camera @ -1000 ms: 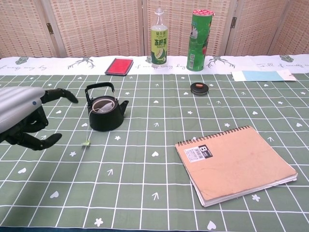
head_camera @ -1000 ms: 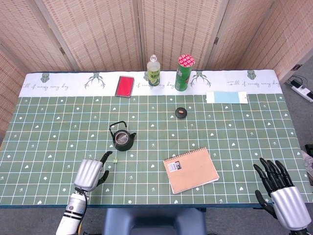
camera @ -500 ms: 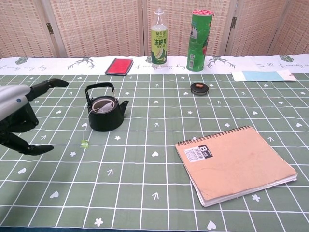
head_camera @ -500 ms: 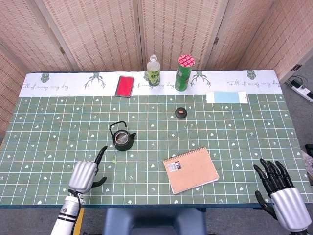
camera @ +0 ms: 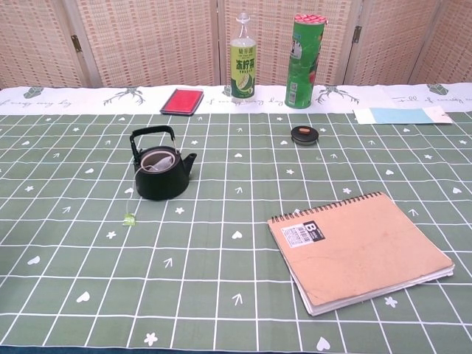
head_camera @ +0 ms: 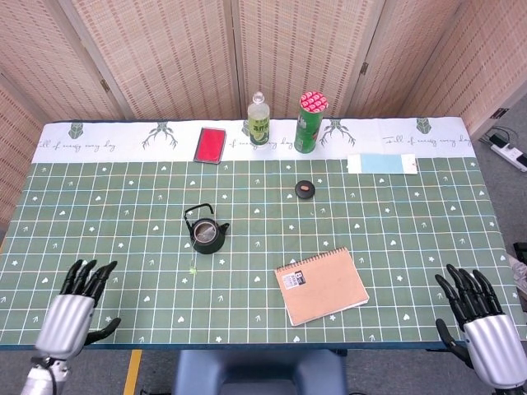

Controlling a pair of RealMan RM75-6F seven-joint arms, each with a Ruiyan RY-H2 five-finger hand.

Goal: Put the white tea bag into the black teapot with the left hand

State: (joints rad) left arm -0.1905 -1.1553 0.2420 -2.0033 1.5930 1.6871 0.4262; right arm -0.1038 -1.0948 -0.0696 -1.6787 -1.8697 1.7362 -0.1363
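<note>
Left hand [head_camera: 72, 311]: silver with black fingers, spread apart and holding nothing, at the table's near-left edge; head view only. Black cast-iron teapot [camera: 158, 172]: upright, left of centre. White tea bag [camera: 156, 163]: inside the teapot, string over the rim, green tag [camera: 130, 218] on the cloth just beside. Tan spiral notebook [camera: 361, 248]: right of centre, well apart. Right hand [head_camera: 480, 316]: fingers splayed, empty, near-right edge; head view only.

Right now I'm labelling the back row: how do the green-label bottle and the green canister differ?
The bottle is clear-necked with a small pale cap; the canister is opaque green with a wide red top. The bottle narrows to a neck and stands slightly shorter; the canister is a straight cylinder. Both stand upright on the tablecloth's white strip.
</note>
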